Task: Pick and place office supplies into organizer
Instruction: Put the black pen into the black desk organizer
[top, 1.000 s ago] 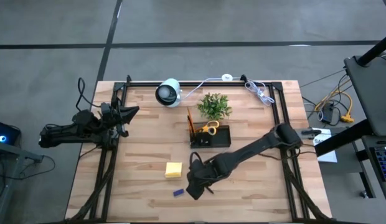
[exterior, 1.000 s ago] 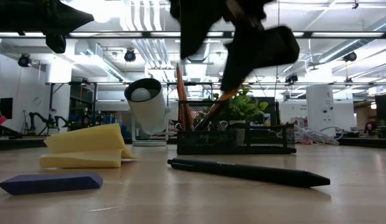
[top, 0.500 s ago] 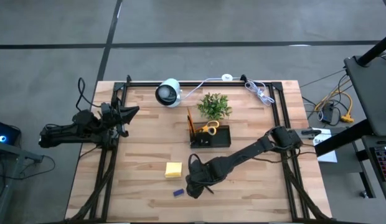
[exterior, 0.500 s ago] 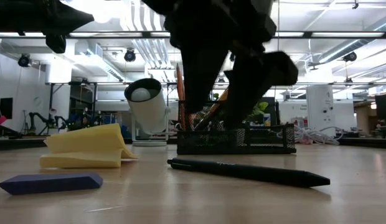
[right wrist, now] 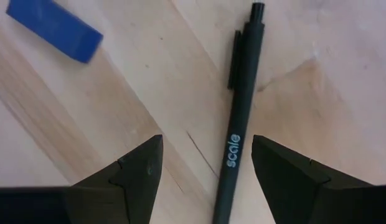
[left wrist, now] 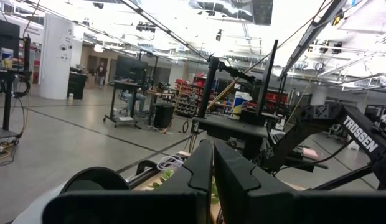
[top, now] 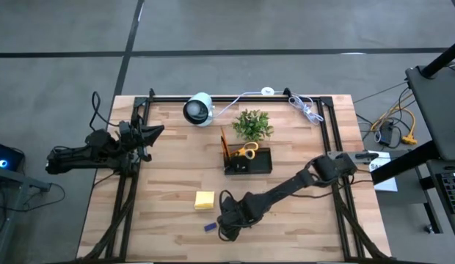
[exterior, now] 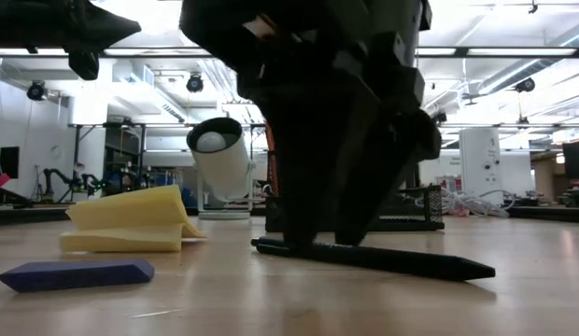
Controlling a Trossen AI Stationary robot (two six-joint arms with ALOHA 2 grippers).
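Lower now, right hand (right wrist: 205, 171) half open astride black pen (right wrist: 238, 134) on wooden table (top: 169, 169).

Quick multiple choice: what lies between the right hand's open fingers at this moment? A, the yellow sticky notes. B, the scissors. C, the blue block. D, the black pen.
D: the right wrist view shows the black pen lying on the table between the open fingers of the right hand, with the blue block off to one side.

Robotics lab — open concrete floor (left wrist: 62, 140), ceiling ducts (exterior: 210, 70), equipment racks (left wrist: 183, 93), other robot rigs (left wrist: 342, 134)
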